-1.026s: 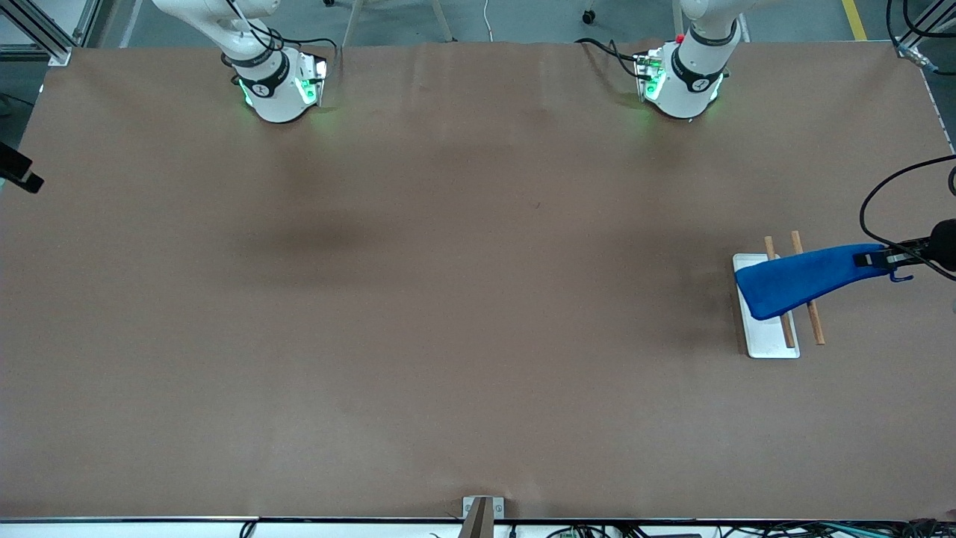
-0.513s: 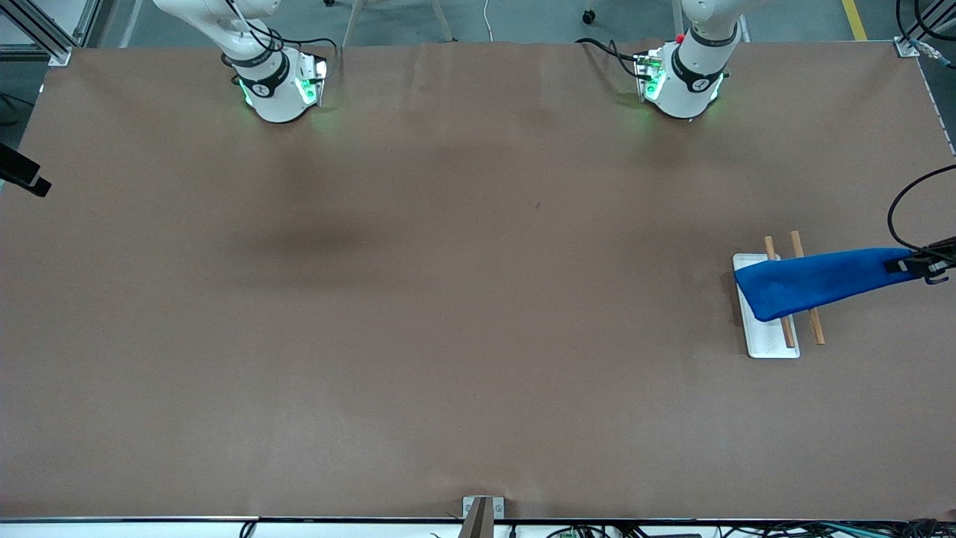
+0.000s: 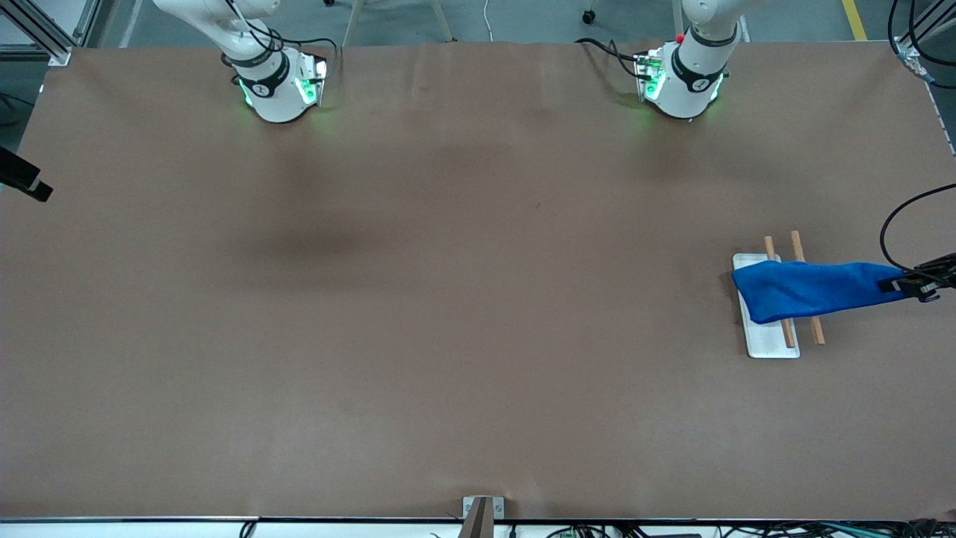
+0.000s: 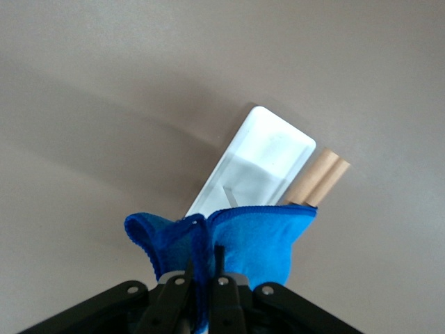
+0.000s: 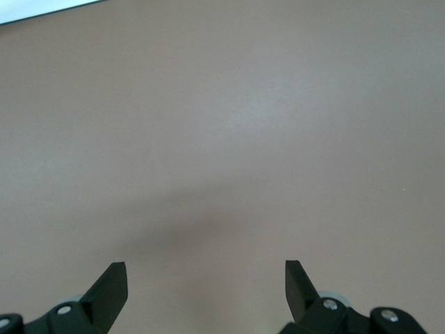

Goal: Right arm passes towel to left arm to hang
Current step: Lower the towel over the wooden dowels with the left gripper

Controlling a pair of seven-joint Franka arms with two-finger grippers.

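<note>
The bright blue towel (image 3: pixel 810 290) lies stretched across the two wooden rods (image 3: pixel 798 246) of the white tray (image 3: pixel 769 342), toward the left arm's end of the table. My left gripper (image 3: pixel 915 284) is shut on the towel's end, just off the rods at the table's edge. In the left wrist view the towel (image 4: pixel 264 236) is bunched between the left gripper's (image 4: pixel 204 261) fingers, with the tray (image 4: pixel 268 149) and rod ends (image 4: pixel 323 174) past it. My right gripper (image 5: pixel 205 268) is open and empty over bare brown table.
The right arm's base (image 3: pixel 276 86) and the left arm's base (image 3: pixel 683 78) stand along the table edge farthest from the front camera. A black cable (image 3: pixel 892 224) loops above the left gripper. A black part (image 3: pixel 22 183) shows at the table's edge at the right arm's end.
My left gripper has carried the towel's end outward past the rods and then lower, so the towel now lies flatter across them. The right arm has barely moved.
</note>
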